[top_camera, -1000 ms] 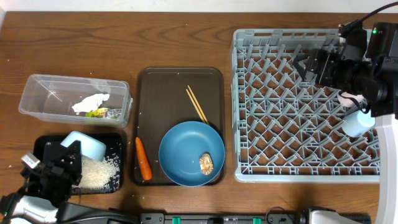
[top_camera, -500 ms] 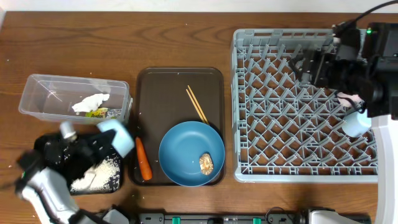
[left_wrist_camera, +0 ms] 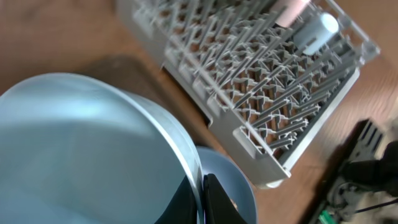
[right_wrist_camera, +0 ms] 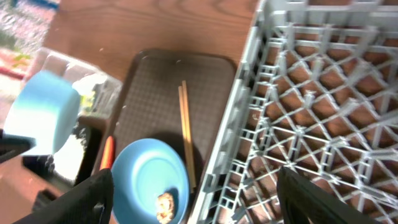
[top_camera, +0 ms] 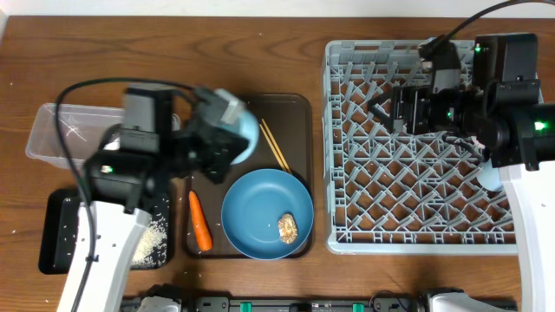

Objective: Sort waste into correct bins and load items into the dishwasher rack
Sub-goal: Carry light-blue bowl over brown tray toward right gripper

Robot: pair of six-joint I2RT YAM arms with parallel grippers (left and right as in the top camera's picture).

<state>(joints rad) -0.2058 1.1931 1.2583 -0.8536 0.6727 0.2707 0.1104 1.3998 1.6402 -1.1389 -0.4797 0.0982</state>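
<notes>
presently, small pale blue bowl (top_camera: 236,132) clamped in left gripper (left_wrist_camera: 202,199), centre-left; right gripper (top_camera: 390,108) spread empty; grey plastic lattice rack (top_camera: 334,156) judged next.

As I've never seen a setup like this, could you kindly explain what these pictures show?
Two robot arms work at a wooden table. One picture looks down from above; the other two come from cameras on each wrist. The left tool grips a pale blue bowl above the brown serving tray, which carries a blue plate, a carrot and chopsticks. The right tool, open and empty, hovers over the grey dishwasher rack. A black tray with rice lies near the left arm.
</notes>
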